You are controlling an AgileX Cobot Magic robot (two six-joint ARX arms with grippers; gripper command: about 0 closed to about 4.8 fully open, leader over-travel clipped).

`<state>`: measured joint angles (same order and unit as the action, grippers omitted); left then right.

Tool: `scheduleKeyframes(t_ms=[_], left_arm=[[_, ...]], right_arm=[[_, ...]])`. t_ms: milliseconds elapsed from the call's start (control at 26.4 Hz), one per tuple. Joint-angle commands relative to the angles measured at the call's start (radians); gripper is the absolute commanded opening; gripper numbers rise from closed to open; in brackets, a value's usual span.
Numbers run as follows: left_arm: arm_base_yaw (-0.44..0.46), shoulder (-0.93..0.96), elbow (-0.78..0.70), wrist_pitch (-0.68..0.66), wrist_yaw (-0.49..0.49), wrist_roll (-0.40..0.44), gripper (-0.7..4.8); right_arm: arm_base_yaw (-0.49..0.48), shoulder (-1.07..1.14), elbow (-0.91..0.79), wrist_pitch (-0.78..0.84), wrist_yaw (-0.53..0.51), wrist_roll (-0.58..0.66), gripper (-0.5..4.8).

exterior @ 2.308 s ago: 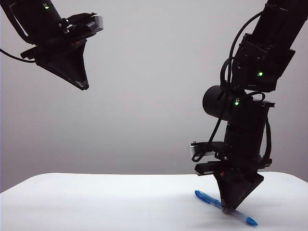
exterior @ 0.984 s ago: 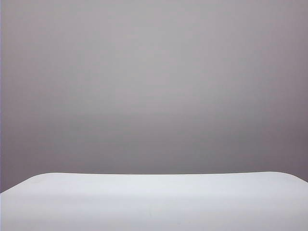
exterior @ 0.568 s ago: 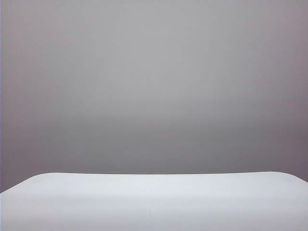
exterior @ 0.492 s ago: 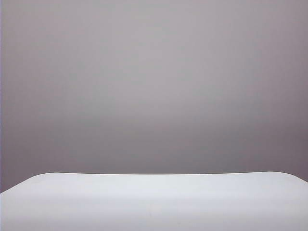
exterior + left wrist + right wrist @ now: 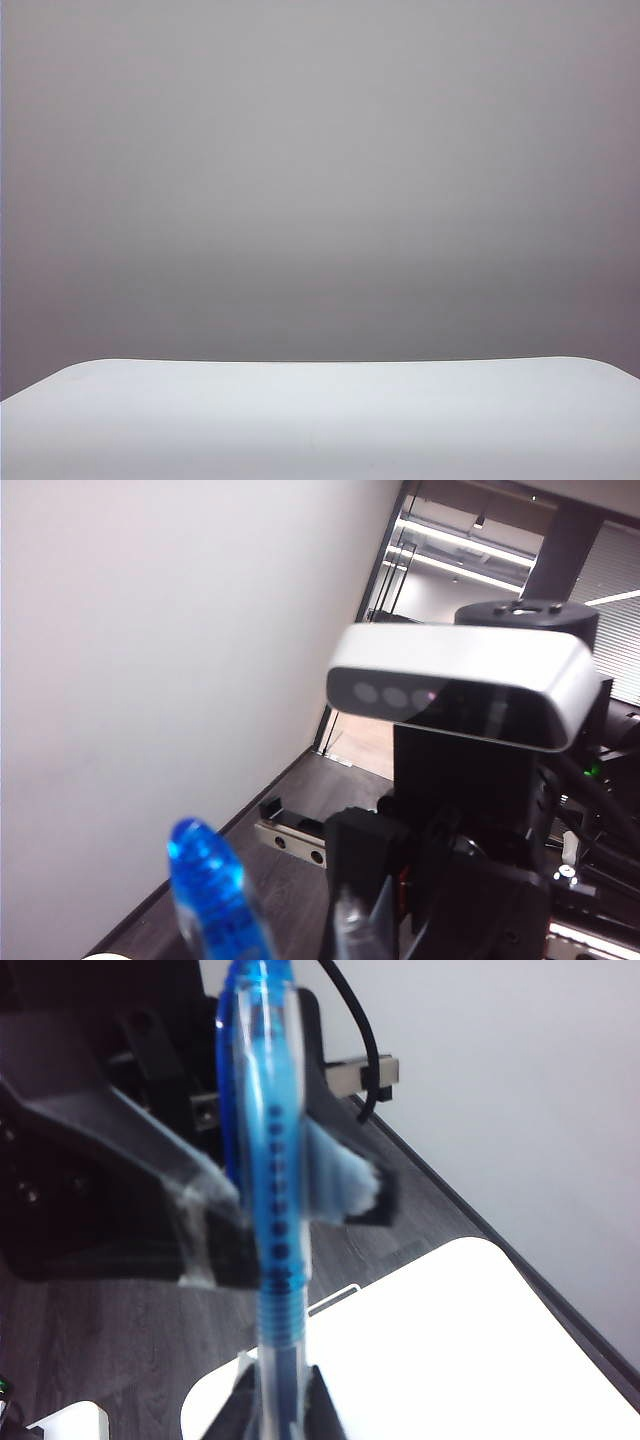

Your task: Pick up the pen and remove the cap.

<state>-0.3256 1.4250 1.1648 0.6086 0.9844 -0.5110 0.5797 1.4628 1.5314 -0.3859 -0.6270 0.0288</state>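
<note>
The exterior view holds neither arm nor pen. In the right wrist view the pen (image 5: 280,1360) stands straight out from my right gripper (image 5: 280,1415), which is shut on its clear barrel. The cap (image 5: 265,1140), blue with a plain clip, covers the pen's far end. My left gripper (image 5: 275,1210) meets it from the opposite side, and its tape-covered fingers (image 5: 205,1225) are closing on the cap from both sides. The left wrist view shows the cap's rounded blue end (image 5: 210,890) close up and blurred.
The white table (image 5: 320,420) lies below against a grey wall, and its rounded corner (image 5: 450,1360) shows under the pen. The right arm's silver wrist camera (image 5: 460,680) faces the left wrist view. Dark floor lies beyond the table.
Both arms and the pen, which lay on the table under the right gripper, have left the exterior view. That view has stayed the same over the last second.
</note>
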Motion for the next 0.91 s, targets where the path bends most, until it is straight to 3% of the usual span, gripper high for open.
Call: scheduleKeyframes(t_ms=[38,151,341,378,530,832,908], left_arm=[[-0.001,-0.005,0.002,0.018,0.005,0.014,1.09],[-0.001,-0.005,0.002,0.021,0.007,0.014,0.45],[-0.002,-0.005,0.002,0.021,0.016,0.014,0.05],[-0.002,-0.005,0.002,0.021,0.031,0.014,-0.06],[-0.001,-0.005,0.002,0.021,0.034,0.013,-0.06],[-0.002,-0.005,0.002,0.055,0.055,-0.028,-0.06],[-0.002,-0.005,0.002,0.079,0.071,-0.035,-0.06]], right_arm=[[0.001,-0.005,0.006,0.000,0.000,0.000,-0.06],[0.001,-0.005,0.006,-0.010,0.004,-0.003,-0.06],[0.001,-0.005,0.006,-0.011,0.004,-0.003,-0.05],[0.001,-0.005,0.006,-0.011,0.003,-0.003,0.23],[0.001,-0.005,0.006,-0.011,0.003,-0.003,3.02],[0.001,0.003,0.006,0.008,-0.031,-0.004,3.00],[0.001,0.012,0.006,0.016,-0.044,-0.003,2.75]])
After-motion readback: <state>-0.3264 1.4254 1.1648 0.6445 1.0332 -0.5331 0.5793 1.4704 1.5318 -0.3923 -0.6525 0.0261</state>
